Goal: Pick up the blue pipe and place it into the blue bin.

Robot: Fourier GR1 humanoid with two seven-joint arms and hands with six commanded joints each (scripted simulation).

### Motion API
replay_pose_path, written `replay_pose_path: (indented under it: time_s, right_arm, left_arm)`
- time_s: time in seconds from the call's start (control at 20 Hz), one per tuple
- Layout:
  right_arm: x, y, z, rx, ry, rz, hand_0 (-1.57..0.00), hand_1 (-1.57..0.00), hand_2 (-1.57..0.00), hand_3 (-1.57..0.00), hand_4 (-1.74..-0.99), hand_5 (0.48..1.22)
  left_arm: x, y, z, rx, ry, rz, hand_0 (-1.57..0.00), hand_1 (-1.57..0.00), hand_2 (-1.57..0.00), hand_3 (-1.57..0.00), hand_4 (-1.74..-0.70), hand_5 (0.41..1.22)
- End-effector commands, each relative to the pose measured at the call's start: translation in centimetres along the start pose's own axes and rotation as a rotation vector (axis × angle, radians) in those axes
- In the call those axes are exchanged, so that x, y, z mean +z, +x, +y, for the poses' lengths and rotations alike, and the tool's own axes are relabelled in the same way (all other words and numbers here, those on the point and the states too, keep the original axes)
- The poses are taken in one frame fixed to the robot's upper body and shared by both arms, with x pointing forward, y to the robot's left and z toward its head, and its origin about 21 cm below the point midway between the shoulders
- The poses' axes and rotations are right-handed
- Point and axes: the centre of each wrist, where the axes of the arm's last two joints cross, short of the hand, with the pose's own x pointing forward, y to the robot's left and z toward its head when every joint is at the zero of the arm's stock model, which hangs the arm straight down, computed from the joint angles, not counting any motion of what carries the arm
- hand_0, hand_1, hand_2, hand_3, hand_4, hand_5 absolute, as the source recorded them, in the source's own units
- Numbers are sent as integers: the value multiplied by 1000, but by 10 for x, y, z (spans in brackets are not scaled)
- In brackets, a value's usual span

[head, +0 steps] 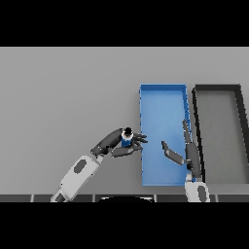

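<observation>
Left hand [118,142]: fingers and thumb curled round the blue pipe [127,140], which stands roughly upright in the grip, dark end up, at the left wall of the blue bin [163,97]; whether it is clear of the table cannot be told. Right hand [187,151]: fingers straight, holding nothing, over the bin's right side. A dark bin [217,88] stands just beside, to the right. Judgement: transfer stage. Recommended: carry the pipe rightward over the wall, keep the grip firm, and release only once above the bin floor, clear of the right hand.
</observation>
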Motion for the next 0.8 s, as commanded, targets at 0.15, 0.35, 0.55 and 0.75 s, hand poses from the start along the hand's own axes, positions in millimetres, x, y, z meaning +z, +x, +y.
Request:
replay_pose_path:
  time_s: [0.15,0.35,0.55,0.75]
  right_arm:
    - [24,9,7,10,-107,50,1,-3,1,1,-1191,577]
    - [22,29,-3,-126,-90,-129,1,-17,-32,1,-1172,579]
    - [16,71,-26,-118,62,-251,1,-6,-12,1,-1165,589]
    - [9,93,-23,-54,264,-142,1,-2,-4,1,-1194,543]
  left_arm:
    - [3,-4,1,-8,0,2,-1570,-1571,-1571,-1571,-1474,1220]
    - [0,0,-1,-15,-11,-5,-1571,-1571,-1571,-1571,-1475,1221]
    - [2,4,-1,-28,-8,4,-1571,-1571,-1571,-1571,-1474,1221]
    - [1,3,1,-40,-11,16,-1571,-1571,-1571,-1571,-1473,1221]
